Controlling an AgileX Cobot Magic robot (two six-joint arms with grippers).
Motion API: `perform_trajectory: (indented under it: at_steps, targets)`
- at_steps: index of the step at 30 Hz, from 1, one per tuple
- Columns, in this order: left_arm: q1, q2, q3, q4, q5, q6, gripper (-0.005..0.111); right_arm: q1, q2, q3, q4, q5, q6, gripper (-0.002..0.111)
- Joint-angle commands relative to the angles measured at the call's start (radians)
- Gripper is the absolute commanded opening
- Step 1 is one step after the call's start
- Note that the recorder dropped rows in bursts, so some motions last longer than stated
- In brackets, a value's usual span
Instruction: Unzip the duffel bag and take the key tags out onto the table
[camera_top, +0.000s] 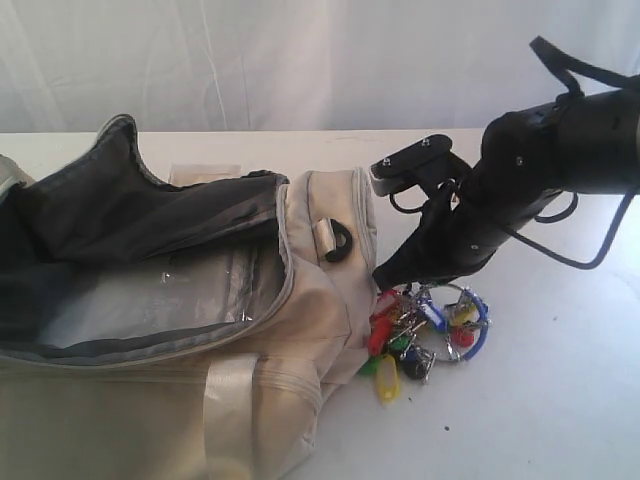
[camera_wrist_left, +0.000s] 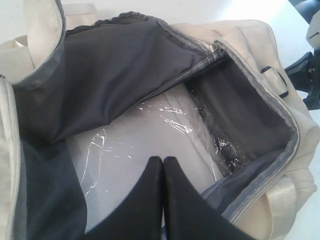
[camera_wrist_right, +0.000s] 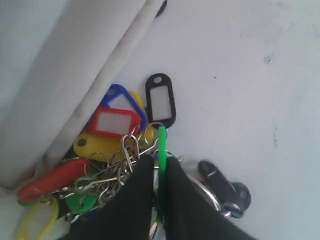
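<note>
The cream-white duffel bag lies unzipped on the table, its dark grey lining folded back. The key tags rest on the tabletop against the bag's right end, a bunch of red, yellow, green, blue and black tags on metal rings. My right gripper reaches down to the bunch. In the right wrist view that gripper is shut on a green tag among the key tags. My left gripper hovers shut over the open bag, holding nothing.
A grey panel under crinkled clear plastic covers the bag's floor. A black D-ring and a satin strap sit on the bag's side. A white curtain hangs behind the table. Bare tabletop lies right of the tags.
</note>
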Motion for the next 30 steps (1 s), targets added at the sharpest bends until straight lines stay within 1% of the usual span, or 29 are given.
perform_trajectory:
  at_steps: [1, 3, 6, 7, 9, 10, 12, 13, 21, 24, 30]
  targets:
    - [-0.003, -0.007, 0.007, -0.022, 0.015, 0.008, 0.000, -0.007, 0.025, 0.006, 0.009, 0.007, 0.039, 0.000]
    - [-0.003, -0.007, 0.007, -0.022, 0.015, 0.008, 0.000, -0.007, 0.029, 0.006, 0.009, 0.009, 0.045, 0.003]
    - [-0.003, -0.007, 0.007, -0.025, 0.015, 0.010, 0.000, -0.007, 0.029, 0.006, 0.009, 0.016, 0.052, 0.017]
    - [-0.003, -0.007, 0.007, -0.025, 0.015, 0.010, 0.000, -0.007, 0.027, 0.006, 0.009, 0.021, 0.052, 0.025]
    - [-0.003, -0.007, 0.007, -0.025, 0.015, 0.010, 0.000, -0.007, 0.023, 0.006, 0.009, 0.029, 0.052, 0.038]
    - [-0.003, -0.007, 0.007, -0.025, 0.015, 0.010, 0.000, -0.007, 0.014, 0.006, 0.000, 0.038, 0.052, 0.048]
    - [-0.003, -0.007, 0.007, -0.025, 0.015, 0.010, 0.000, -0.007, -0.014, 0.002, 0.000, 0.061, 0.049, 0.057]
    - [-0.003, -0.007, 0.007, -0.025, 0.015, 0.010, 0.000, -0.007, -0.036, -0.004, 0.000, 0.077, 0.048, 0.059]
    - [-0.003, -0.007, 0.007, -0.025, 0.015, 0.010, 0.000, -0.007, -0.317, -0.046, 0.000, 0.178, 0.029, 0.058]
    - [-0.003, -0.007, 0.007, -0.025, 0.015, 0.010, 0.000, -0.007, -0.428, -0.046, 0.000, 0.225, 0.029, 0.055]
    - [-0.003, -0.007, 0.007, -0.024, 0.015, 0.038, 0.000, -0.007, -0.605, -0.028, 0.000, 0.311, 0.029, 0.045]
